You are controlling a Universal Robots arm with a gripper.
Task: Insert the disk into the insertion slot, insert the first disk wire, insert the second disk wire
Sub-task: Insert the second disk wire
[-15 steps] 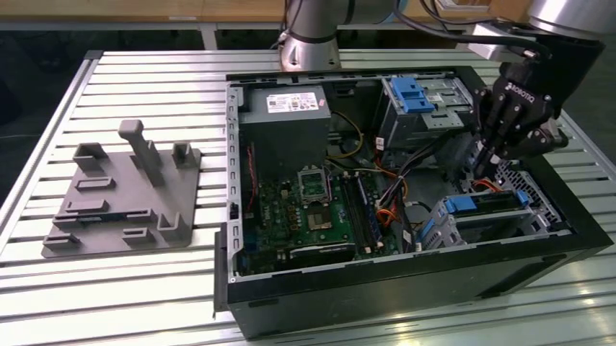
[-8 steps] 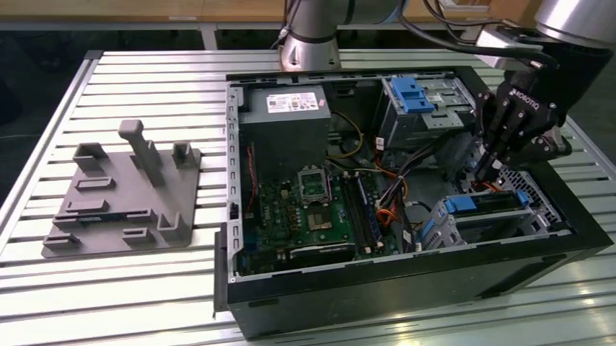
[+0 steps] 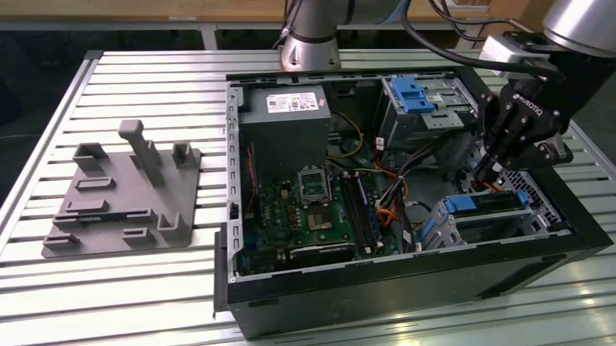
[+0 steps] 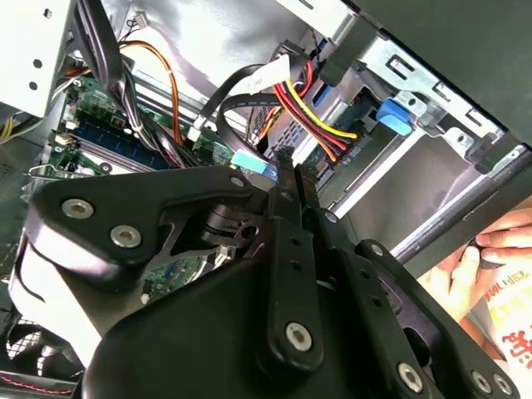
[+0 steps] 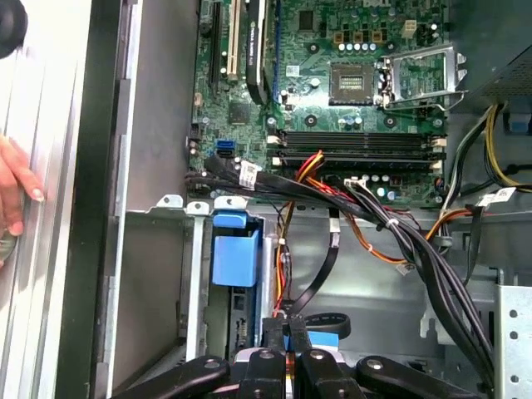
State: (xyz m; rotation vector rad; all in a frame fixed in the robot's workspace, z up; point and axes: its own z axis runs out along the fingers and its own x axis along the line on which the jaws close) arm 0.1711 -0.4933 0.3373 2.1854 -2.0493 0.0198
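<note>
In the exterior view, a black open computer case [image 3: 405, 216] lies on a worktop of silver metal slats [image 3: 144, 288]. A grey plastic fixture plate with upright pegs [image 3: 125, 194] rests at 9 o'clock of the case, well apart from it. The black end effector [image 3: 488, 171] hangs inside the case at about 3 o'clock, just above the low silver sheet-metal insertion slot [image 3: 491, 223]. The flat disk in its bright blue plastic carrier [image 3: 481, 202] already sits in this slot. The taller metal cage with a blue latch [image 3: 416, 97] stands at 1 o'clock.

In the second wrist view, the end effector [image 4: 291, 179] has its fingers [image 4: 284, 241] pressed narrow on a small light blue wire connector [image 4: 252, 163]. A bundle of red, yellow and black wires [image 4: 312, 108] runs toward the bay at 1 o'clock. A person's hand [image 4: 499, 249] rests beside the case at 4 o'clock.

In the first wrist view, the end effector [image 5: 287, 328] is at 6 o'clock, close to the blue carrier tab [image 5: 234, 249]. The green motherboard [image 5: 332, 91] is at 12 o'clock. A hand [image 5: 17, 187] is at 9 o'clock.
</note>
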